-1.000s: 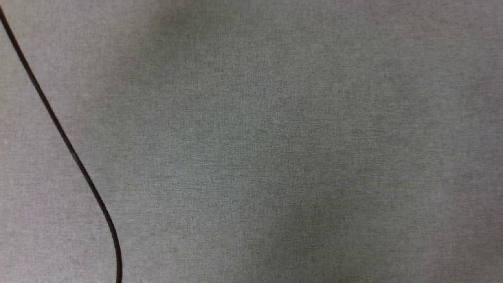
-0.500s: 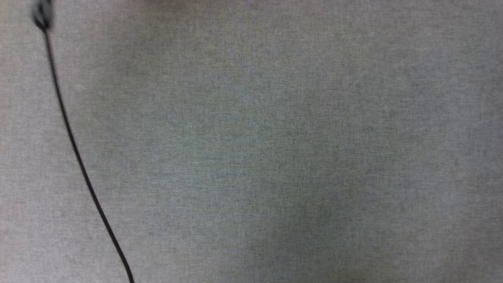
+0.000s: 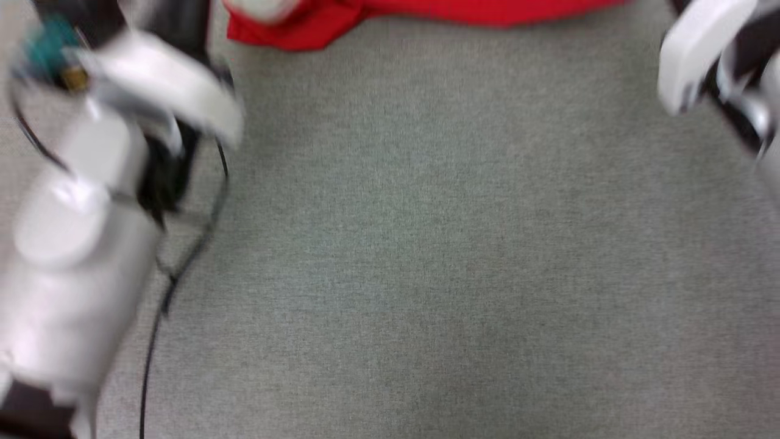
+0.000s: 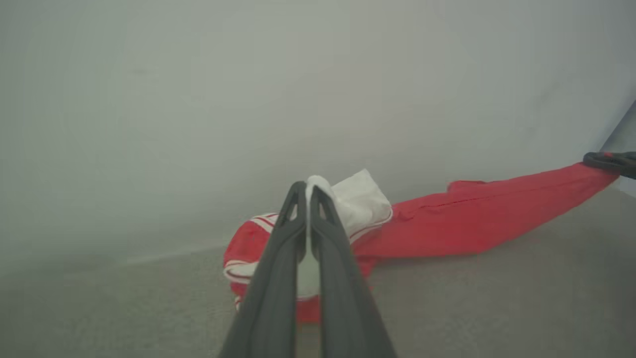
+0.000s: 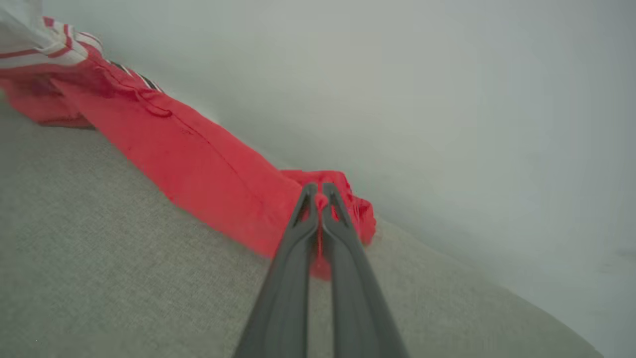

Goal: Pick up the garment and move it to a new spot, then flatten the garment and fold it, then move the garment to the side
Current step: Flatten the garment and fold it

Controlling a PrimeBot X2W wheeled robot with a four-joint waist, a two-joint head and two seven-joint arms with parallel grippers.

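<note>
Two tight pinches on the garment (image 4: pixel 472 219) — left gripper (image 4: pixel 308 189), right gripper (image 5: pixel 319 190) — head view blurred.

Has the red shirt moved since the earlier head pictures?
Yes. The shirt lies at the top edge now; both grippers hold it and have come down since then.
</note>
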